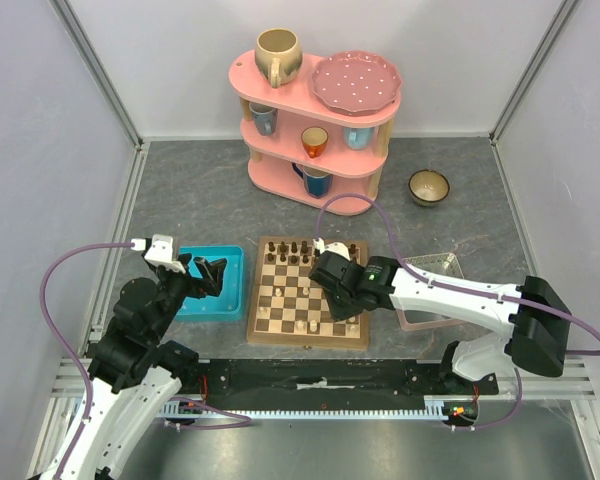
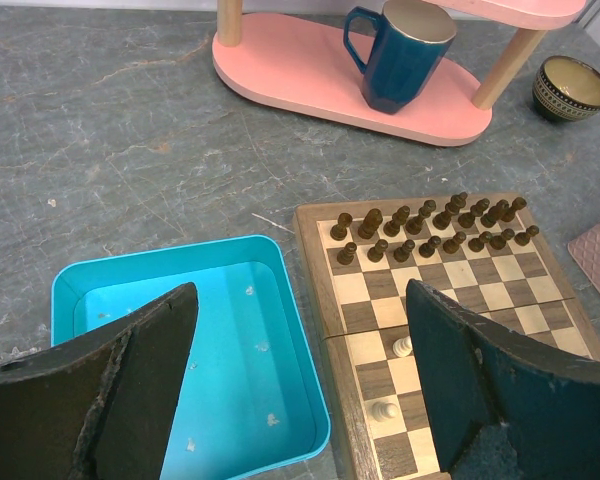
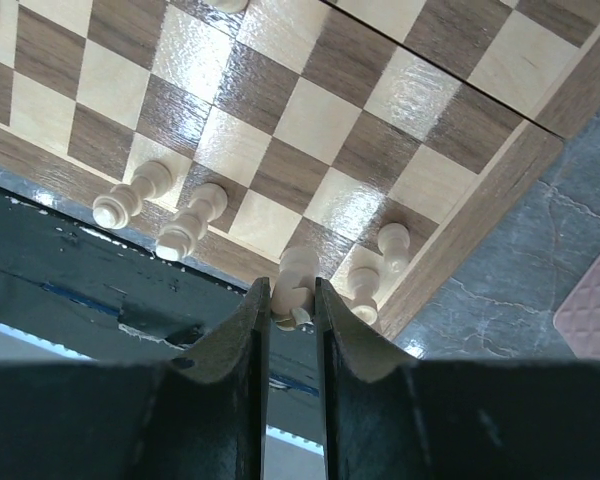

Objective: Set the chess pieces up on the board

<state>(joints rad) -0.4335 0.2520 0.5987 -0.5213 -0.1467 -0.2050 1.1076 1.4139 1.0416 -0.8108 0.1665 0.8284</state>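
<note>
Centrally, right gripper (image 3: 292, 292) pinches a pale chess piece (image 3: 298, 268) above the board (image 3: 310, 125) (near edge); left gripper (image 2: 300, 300) spread over tray (image 2: 160, 262).

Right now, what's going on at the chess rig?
The right gripper is shut on a cream chess piece, holding it at the board's near row by the right corner, beside a few cream pieces standing there. The dark pieces fill the two far rows. The left gripper hangs open over the turquoise tray, holding nothing.
</note>
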